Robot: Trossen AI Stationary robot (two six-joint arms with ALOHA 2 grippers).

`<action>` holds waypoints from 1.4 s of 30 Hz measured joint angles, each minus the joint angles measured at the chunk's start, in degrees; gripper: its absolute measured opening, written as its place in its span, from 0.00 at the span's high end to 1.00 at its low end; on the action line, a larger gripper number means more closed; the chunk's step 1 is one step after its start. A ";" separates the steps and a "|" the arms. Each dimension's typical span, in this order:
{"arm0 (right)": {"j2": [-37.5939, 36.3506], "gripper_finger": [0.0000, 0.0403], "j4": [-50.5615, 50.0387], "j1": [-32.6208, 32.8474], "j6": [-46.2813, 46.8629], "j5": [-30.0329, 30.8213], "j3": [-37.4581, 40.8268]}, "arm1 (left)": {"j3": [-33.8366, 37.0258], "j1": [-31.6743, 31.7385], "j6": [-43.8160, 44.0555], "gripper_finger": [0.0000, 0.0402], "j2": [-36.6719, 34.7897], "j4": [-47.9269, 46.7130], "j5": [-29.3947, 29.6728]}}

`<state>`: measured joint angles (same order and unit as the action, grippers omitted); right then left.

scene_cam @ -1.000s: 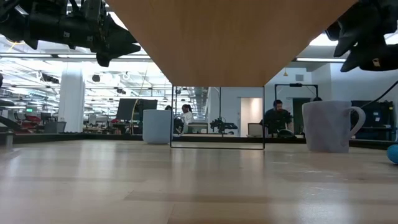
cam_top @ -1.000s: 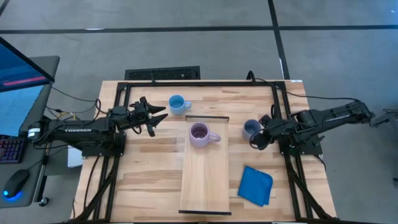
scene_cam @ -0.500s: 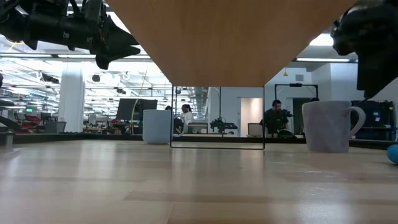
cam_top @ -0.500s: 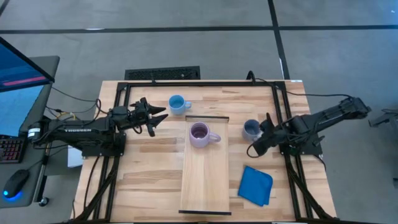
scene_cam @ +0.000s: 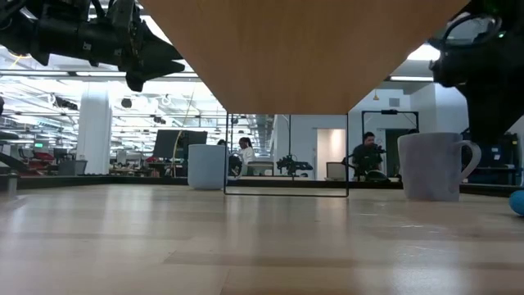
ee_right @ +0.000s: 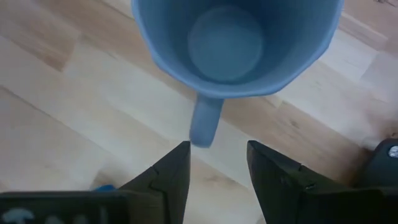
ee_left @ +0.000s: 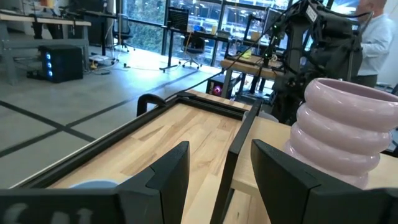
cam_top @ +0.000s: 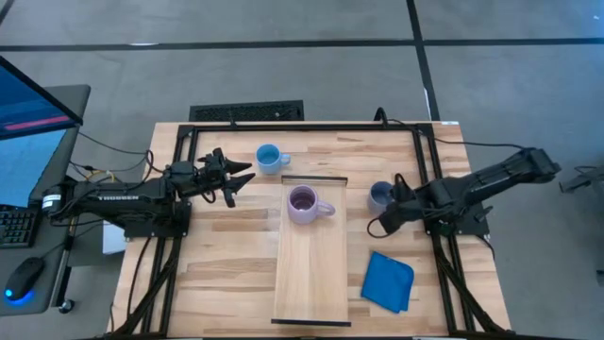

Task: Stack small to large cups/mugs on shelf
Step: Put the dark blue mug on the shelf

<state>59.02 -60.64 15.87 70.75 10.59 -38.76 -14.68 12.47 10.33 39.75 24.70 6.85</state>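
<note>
Your right gripper (cam_top: 380,225) hangs over the table just beside the grey-blue mug (cam_top: 380,195), fingers (ee_right: 171,174) spread, nothing pinched; the mug's handle points at the gap. Your left gripper (cam_top: 241,178) waits spread and empty near the light blue mug (cam_top: 270,157). The purple mug (cam_top: 304,203) sits on the shelf (cam_top: 310,274) at its far end. A blue cloth (cam_top: 388,280) lies right of the shelf.

An open-plan robotics lab: rows of desks (ee_left: 37,25) and monitors (scene_cam: 168,143) upper left, people (scene_cam: 364,156) at workstations, ceiling strip lights, grey floor.
</note>
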 joint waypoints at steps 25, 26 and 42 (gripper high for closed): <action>4.10 0.54 5.82 -8.21 -6.85 0.21 0.00 | 0.00 0.00 -0.04 0.60 0.00 -1.93 0.02; 4.10 0.54 5.81 -8.37 -6.88 0.17 0.00 | 0.00 0.00 -0.04 0.60 -0.01 -1.93 0.02; 4.10 0.68 5.86 -8.58 -8.29 0.02 0.00 | 0.00 0.01 -0.59 0.60 0.00 -1.91 1.51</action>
<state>63.11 -54.78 7.29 62.46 10.61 -38.76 -14.68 12.48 9.74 39.75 22.79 8.36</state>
